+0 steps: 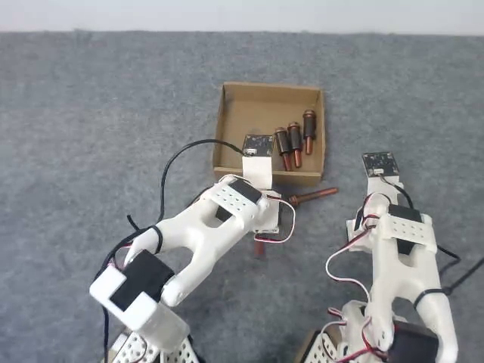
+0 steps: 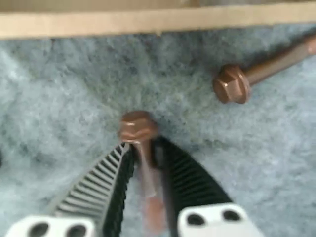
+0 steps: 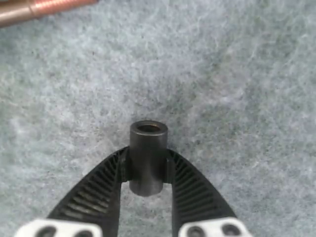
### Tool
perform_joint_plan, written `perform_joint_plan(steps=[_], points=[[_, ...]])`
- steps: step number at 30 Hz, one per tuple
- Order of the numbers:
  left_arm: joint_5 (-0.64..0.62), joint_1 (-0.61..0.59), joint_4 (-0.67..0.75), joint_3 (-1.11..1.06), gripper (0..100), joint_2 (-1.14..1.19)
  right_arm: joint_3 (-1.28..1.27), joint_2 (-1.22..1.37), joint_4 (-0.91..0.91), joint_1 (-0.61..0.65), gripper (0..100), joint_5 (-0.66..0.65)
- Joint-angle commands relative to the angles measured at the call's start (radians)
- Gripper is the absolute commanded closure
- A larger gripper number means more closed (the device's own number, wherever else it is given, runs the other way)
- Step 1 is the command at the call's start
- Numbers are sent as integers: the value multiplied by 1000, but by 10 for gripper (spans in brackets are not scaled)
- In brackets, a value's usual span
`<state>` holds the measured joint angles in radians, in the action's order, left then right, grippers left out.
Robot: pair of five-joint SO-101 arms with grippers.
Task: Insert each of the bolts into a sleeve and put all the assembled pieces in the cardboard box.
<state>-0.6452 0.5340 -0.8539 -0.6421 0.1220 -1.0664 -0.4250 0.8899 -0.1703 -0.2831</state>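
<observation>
My left gripper (image 2: 144, 153) is shut on a copper bolt (image 2: 139, 129), its hex head sticking out past the fingertips, just in front of the cardboard box (image 2: 148, 20). A second copper bolt (image 2: 232, 83) lies loose on the carpet beside it, also seen as the bolt (image 1: 311, 197) below the box (image 1: 227, 128) from above. My right gripper (image 3: 146, 165) is shut on a dark sleeve (image 3: 147, 148), held with its bore toward the camera. Three assembled pieces (image 1: 294, 142) lie inside the box. The left arm (image 1: 219, 219) reaches to the box's front wall; the right arm (image 1: 397, 227) stands to its right.
Grey carpet covers the whole table. Open carpet lies to the left of the box and between the two arms. Cables trail from both arms near the front edge.
</observation>
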Motion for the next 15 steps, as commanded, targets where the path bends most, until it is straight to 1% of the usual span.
perform_joint_plan(steps=[1, 5, 10, 12, 15], points=[[57, -2, -20, 36, 986, -5, 3, -44, -10, -13, 991, -15], [121, -2, -57, 36, 985, -17, 3, -44, -10, -13, 991, -15], [149, -26, -44, -7, 981, -98, 3, -44, -10, -13, 991, -15], [147, -51, -38, -8, 949, -109, 3, -44, -10, -13, 991, -17], [144, -68, -40, -8, 863, -101, 3, -44, -8, -13, 991, -44]])
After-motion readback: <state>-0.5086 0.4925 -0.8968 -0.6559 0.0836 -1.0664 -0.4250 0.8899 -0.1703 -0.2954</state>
